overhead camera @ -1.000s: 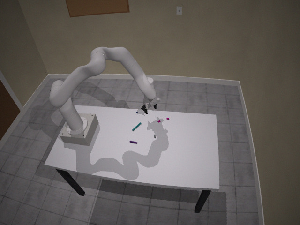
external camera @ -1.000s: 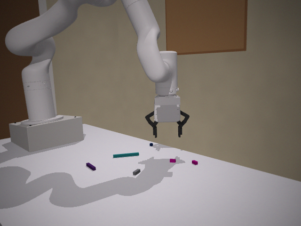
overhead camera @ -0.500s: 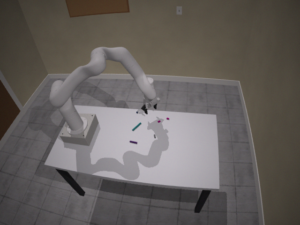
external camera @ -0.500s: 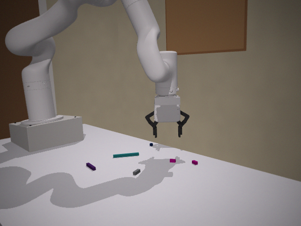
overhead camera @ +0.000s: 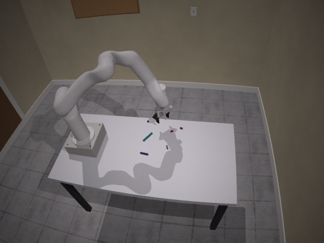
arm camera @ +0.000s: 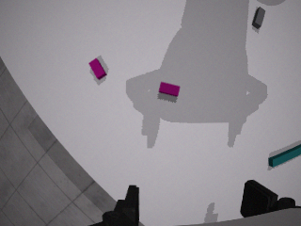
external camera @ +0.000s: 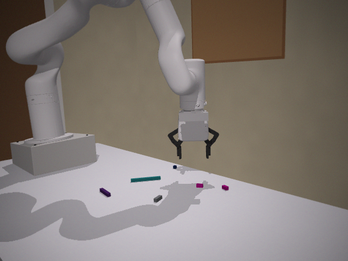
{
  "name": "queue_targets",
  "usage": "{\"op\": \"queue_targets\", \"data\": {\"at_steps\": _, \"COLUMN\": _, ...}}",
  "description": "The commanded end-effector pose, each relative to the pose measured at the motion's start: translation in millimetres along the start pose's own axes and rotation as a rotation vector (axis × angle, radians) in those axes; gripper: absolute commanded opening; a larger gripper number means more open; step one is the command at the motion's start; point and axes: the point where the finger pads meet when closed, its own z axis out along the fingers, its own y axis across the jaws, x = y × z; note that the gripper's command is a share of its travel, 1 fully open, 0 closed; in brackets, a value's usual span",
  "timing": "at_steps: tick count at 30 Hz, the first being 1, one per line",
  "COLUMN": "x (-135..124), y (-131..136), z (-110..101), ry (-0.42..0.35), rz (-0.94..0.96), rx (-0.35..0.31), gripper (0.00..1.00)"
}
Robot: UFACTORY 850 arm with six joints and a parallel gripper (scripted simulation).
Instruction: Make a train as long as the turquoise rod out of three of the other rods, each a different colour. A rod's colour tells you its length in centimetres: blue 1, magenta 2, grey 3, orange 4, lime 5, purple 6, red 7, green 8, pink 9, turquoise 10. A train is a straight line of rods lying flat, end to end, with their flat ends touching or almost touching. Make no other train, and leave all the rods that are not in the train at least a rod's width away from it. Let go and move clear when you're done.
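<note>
Below the gripper (overhead camera: pixel 162 118) (external camera: pixel 193 157) (arm camera: pixel 193 201), at the lower border of the wrist view, the dark fingers are cut off, and the turquoise rod (overhead camera: pixel 147 136) (external camera: pixel 145 179) (arm camera: pixel 286 155) runs out of that frame at the right. Neither the purple rod (overhead camera: pixel 144 153) (external camera: pixel 105 192) nor the blue rod (overhead camera: pixel 148 121) (external camera: pixel 174 167) shows in the wrist view; the blue one is very small in the top view. Gripper fully open, fingers wide apart, nothing held; fingertips above the white table (overhead camera: pixel 204 162) (external camera: pixel 253 224) (arm camera: pixel 61 104), touching no rod. Relative to the gripper in the exterior view: turquoise rod lower and to the left, purple rod farther left, grey rod (overhead camera: pixel 167 147) (external camera: pixel 157 198) (arm camera: pixel 259 17) lower left, blue rod just below the left-hand finger, one magenta rod (overhead camera: pixel 171 131) (external camera: pixel 199 185) (arm camera: pixel 169 88) below, second magenta rod (overhead camera: pixel 181 128) (external camera: pixel 225 187) (arm camera: pixel 98 69) lower right. All rods lie apart; no train is formed.

No change can be made out between the earlier pictures and now in the top or exterior view. The wrist view has no earlier picture to compare.
</note>
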Motion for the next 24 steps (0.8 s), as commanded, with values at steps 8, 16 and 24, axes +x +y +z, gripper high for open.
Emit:
{"op": "queue_targets", "data": {"at_steps": 8, "x": 0.4, "y": -1.0, "z": -1.1, "ry": 0.001, "rz": 0.000, "rx": 0.002, "gripper": 1.00}}
{"op": "queue_targets", "data": {"at_steps": 16, "x": 15.9, "y": -2.9, "z": -1.1, "ry": 0.000, "rz": 0.218, "rx": 0.002, "gripper": 1.00}}
{"op": "queue_targets", "data": {"at_steps": 24, "x": 33.1, "y": -4.3, "z": -1.0, "ry": 0.000, "rz": 0.458, "rx": 0.003, "gripper": 1.00}}
